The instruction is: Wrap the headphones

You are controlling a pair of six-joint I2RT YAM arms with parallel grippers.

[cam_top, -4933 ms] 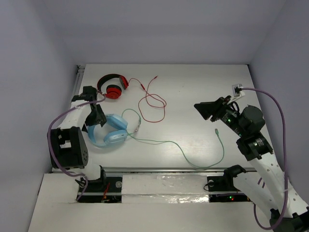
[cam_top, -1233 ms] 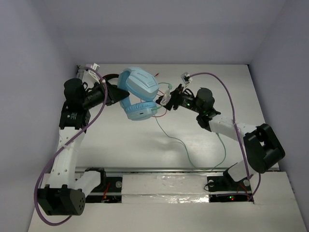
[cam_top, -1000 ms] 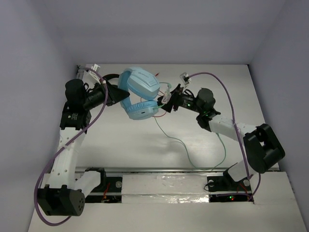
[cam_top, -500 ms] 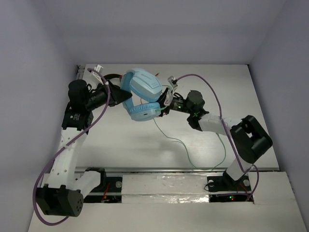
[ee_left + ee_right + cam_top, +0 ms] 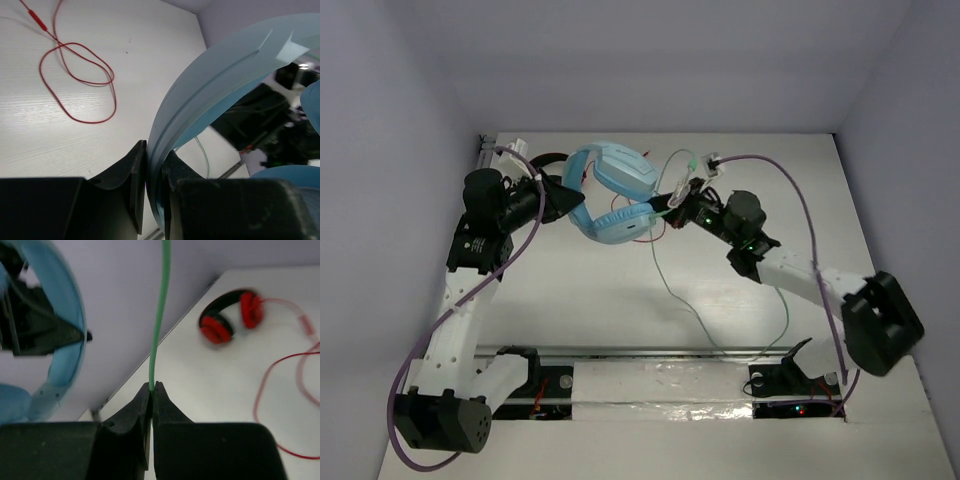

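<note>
The light blue headphones (image 5: 617,170) hang in the air above the back of the table. My left gripper (image 5: 572,198) is shut on their wide headband (image 5: 215,80), which runs between the two black fingers (image 5: 135,170). My right gripper (image 5: 682,194) sits just right of the lower ear cup (image 5: 620,224) and is shut on the thin pale green cable (image 5: 161,305). That cable runs from the closed fingertips (image 5: 152,386) to the lower ear cup. The rest of the cable (image 5: 672,290) trails down to the table and loops toward the front right.
The red-and-black headphones (image 5: 230,315) lie on the table at the back left, mostly hidden behind the blue pair in the top view. Their red cable (image 5: 80,80) loops across the table under the raised headphones. The side wall stands close on the left.
My right gripper has closed on the green cable and pulled back slightly to the right, lifting the cable. The headphones have tilted a little in the left gripper.
</note>
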